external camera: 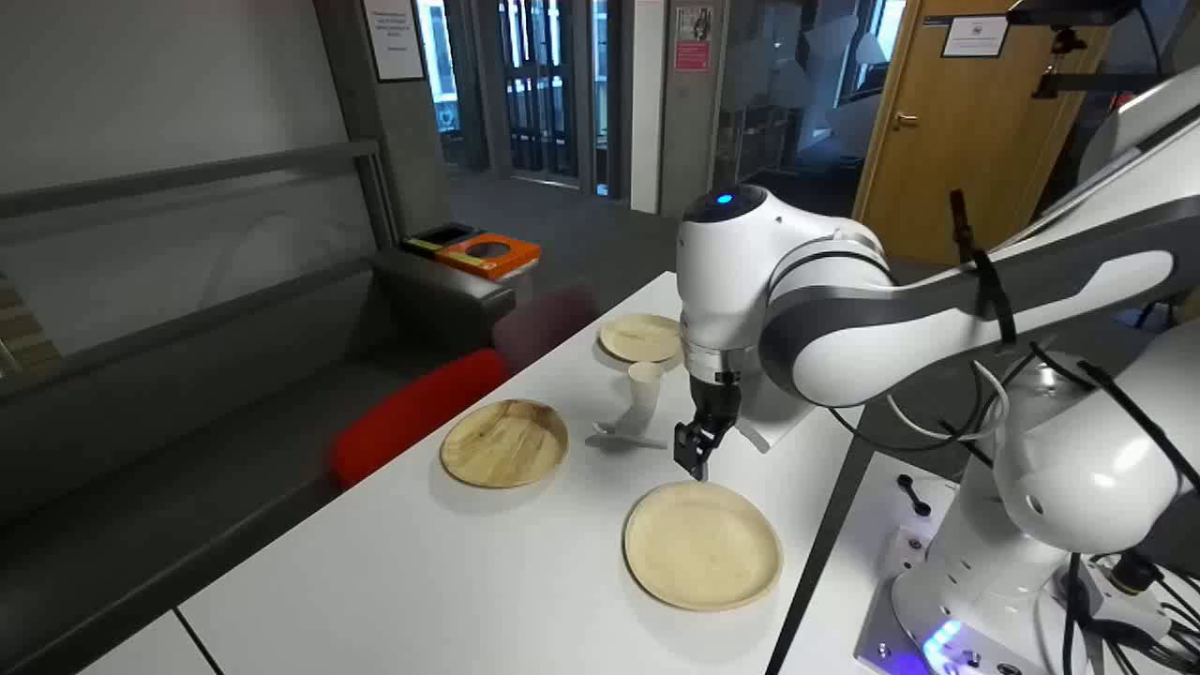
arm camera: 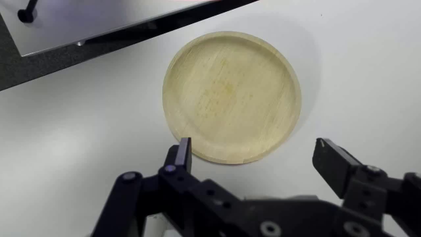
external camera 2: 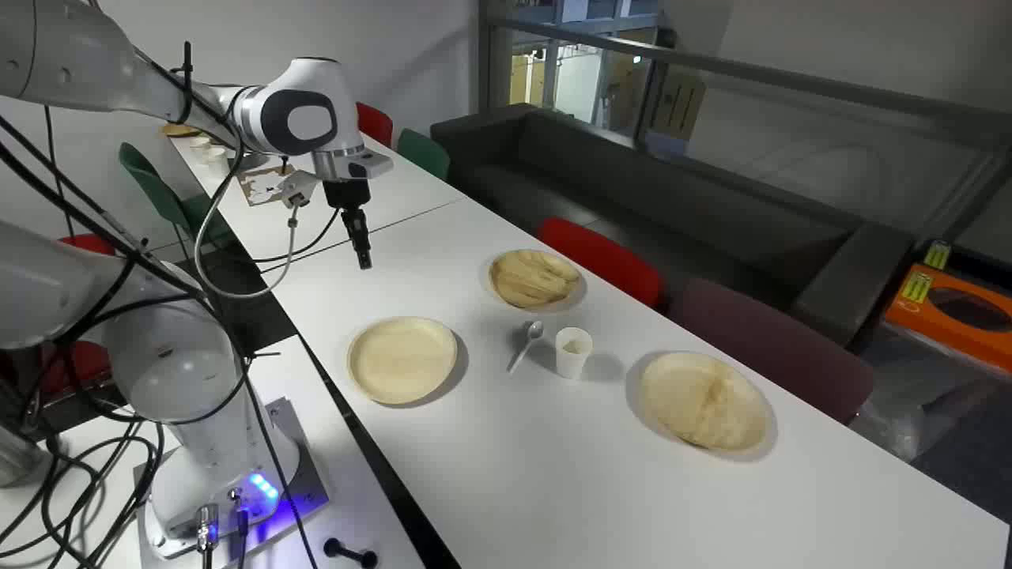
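The pincer (arm camera: 253, 143) gapes wide near a round plate (arm camera: 232, 105).
Wrist view alone reveals plate flecks (arm camera: 229, 87); an exterior view adds a cup (external camera 2: 571, 363) right of centre.

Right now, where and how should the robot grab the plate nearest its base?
Probably from above, pinching the plate by its right-hand rim in the wrist view. It lies flat, edge raised; the open gripper spreads crosswise to that rim, and the whole plate seems too wide to span.
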